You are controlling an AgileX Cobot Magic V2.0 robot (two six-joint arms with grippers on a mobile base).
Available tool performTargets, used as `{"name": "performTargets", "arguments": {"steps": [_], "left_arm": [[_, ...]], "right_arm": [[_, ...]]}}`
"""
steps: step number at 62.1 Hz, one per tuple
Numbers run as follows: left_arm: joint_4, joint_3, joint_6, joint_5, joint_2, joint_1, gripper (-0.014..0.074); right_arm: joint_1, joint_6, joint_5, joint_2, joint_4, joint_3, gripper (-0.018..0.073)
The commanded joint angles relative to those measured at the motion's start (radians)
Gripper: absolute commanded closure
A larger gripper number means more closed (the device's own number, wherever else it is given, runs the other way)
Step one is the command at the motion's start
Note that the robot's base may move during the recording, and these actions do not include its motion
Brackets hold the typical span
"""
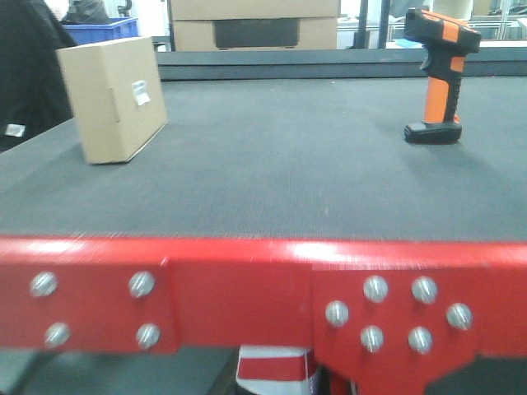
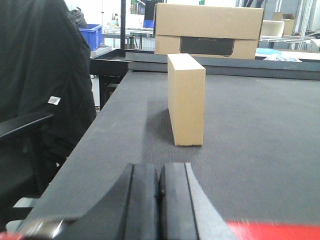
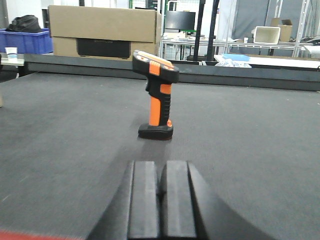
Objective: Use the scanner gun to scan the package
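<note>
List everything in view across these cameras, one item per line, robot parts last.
package: one, tan cardboard, standing on the left of the mat
scanner gun: one, orange and black, upright on its base on the right of the mat
mat: one, dark grey, covering the table top
frame: one, red, along the near table edge
bolts: ten, silver, on the frame
large carton: one, tan with a dark panel, beyond the far edge
crate: one, blue, far left background
garment: one, black, beside the table's left edge
left gripper: one, black, shut, low over the near edge, facing the package
right gripper: one, black, shut, facing the scanner gun
</note>
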Motion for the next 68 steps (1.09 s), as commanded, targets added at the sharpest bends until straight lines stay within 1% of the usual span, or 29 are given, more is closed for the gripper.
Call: {"name": "performTargets", "arguments": {"steps": [1,68], "left_arm": [[0.001,-0.003,0.000,-0.020,-0.003,0.001,0.0707],[0.001,-0.003,0.000,-0.020,-0.003,0.001,0.0707]], "right_arm": [[-0.003,-0.003,-0.022,-0.003,-0.002,0.000,0.0728],[-0.003,-0.003,-0.022,-0.003,-0.002,0.000,0.0728]]}}
